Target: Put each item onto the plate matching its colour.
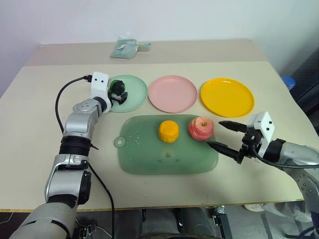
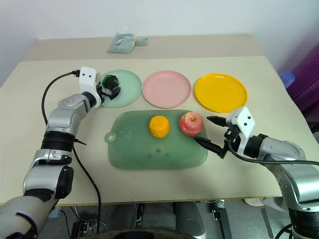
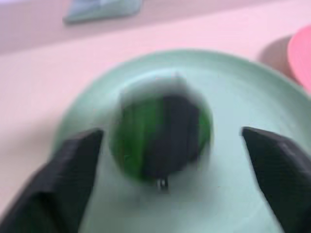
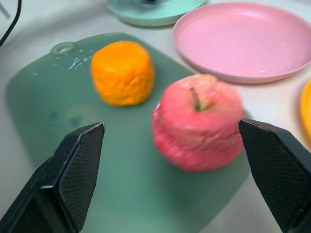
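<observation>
Dropping the ball [image 3: 163, 138] looks done: it sits on the green plate [image 1: 137, 84], and the left hand [image 1: 118, 97] has its fingers apart on both sides of it, not holding. It should back off slowly so it does not bump the ball

Next comes the apple [image 4: 199, 121], on the tray [image 1: 149, 159] at 3 o'clock from the puck [image 1: 168, 131]. The right hand [image 1: 225, 135] waits just beside it, fingers wide apart. Push them to both sides of the apple, squeeze softly, then lift it to the pink plate [image 1: 173, 93] at 12 o'clock. The puck goes to the yellow plate [image 1: 227, 96]

No words can be read anywhere
</observation>
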{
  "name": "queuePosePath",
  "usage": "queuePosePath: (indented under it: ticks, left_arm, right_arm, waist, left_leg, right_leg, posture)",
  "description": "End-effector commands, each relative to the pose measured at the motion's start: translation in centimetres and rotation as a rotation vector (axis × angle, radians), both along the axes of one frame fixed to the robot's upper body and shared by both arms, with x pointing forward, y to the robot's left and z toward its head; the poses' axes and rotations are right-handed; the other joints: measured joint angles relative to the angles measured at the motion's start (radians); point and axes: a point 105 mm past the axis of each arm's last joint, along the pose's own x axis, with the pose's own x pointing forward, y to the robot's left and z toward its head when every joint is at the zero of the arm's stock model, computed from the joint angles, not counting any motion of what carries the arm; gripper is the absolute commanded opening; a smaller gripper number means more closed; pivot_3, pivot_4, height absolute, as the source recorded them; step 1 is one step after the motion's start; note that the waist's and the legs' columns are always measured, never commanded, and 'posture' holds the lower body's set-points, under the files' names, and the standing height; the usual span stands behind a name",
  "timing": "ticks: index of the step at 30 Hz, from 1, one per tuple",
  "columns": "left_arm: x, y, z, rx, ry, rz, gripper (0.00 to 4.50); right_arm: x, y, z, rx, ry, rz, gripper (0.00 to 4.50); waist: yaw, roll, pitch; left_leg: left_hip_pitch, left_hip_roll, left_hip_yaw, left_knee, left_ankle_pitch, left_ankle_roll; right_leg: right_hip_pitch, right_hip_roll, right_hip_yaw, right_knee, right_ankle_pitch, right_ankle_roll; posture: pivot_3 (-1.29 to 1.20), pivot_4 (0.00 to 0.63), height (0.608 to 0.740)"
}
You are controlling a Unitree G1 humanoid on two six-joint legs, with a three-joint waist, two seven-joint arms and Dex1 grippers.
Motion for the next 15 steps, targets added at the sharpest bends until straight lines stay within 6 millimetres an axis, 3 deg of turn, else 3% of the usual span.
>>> queuePosePath:
  ticks: [1, 5, 10, 13, 15]
  left_arm:
    - [-0.5, 1.3, 3.4, -0.006, -0.151, 0.007, 4.48]
    - [-3.1, 2.6, 4.2, -0.040, -0.243, -0.050, 4.48]
    - [-10.2, -0.3, 0.6, 0.071, -0.180, -0.406, 4.48]
    - [-14.6, -1.9, -1.6, 0.110, -0.106, -0.593, 4.48]
    - [-16.5, -2.4, -2.4, 0.103, -0.071, -0.654, 4.48]
  right_arm:
    - [-0.2, 1.1, 1.9, 0.040, -0.039, 0.028, 4.50]
    - [-0.8, 4.3, 3.2, 0.082, -0.068, 0.114, 4.50]
    - [0.6, 8.4, 2.6, 0.082, -0.083, 0.137, 4.50]
    - [2.2, 9.1, 1.2, 0.032, -0.065, 0.088, 4.50]
    - [2.8, 9.5, 0.2, -0.015, -0.051, 0.085, 4.50]
  waist:
    - [0.002, 0.000, 0.000]
    - [-0.007, 0.000, 0.000]
    - [-0.007, 0.001, -0.001]
    - [0.006, 0.000, -0.001]
    - [0.011, -0.001, -0.001]
  left_leg:
    - [0.000, 0.000, 0.000, 0.000, 0.000, 0.000]
    - [0.001, 0.004, 0.000, 0.000, 0.000, -0.001]
    - [0.001, 0.005, 0.001, -0.001, 0.001, -0.001]
    - [0.000, 0.004, 0.001, 0.000, 0.001, -0.002]
    - [0.001, 0.003, 0.000, 0.000, 0.001, -0.001]
  right_leg:
    - [0.000, 0.000, 0.000, 0.000, 0.000, 0.000]
    - [0.000, 0.000, 0.001, 0.001, 0.000, 0.000]
    - [-0.001, 0.000, 0.002, 0.001, 0.000, 0.000]
    - [0.000, -0.002, 0.002, 0.001, 0.000, -0.001]
    - [0.001, -0.003, 0.001, 0.000, 0.000, -0.001]
  posture:
    - [0.00, 0.150, 0.740]
    - [0.00, 0.150, 0.740]
    - [0.00, 0.150, 0.740]
    - [0.00, 0.150, 0.740]
    - [0.00, 0.150, 0.740]
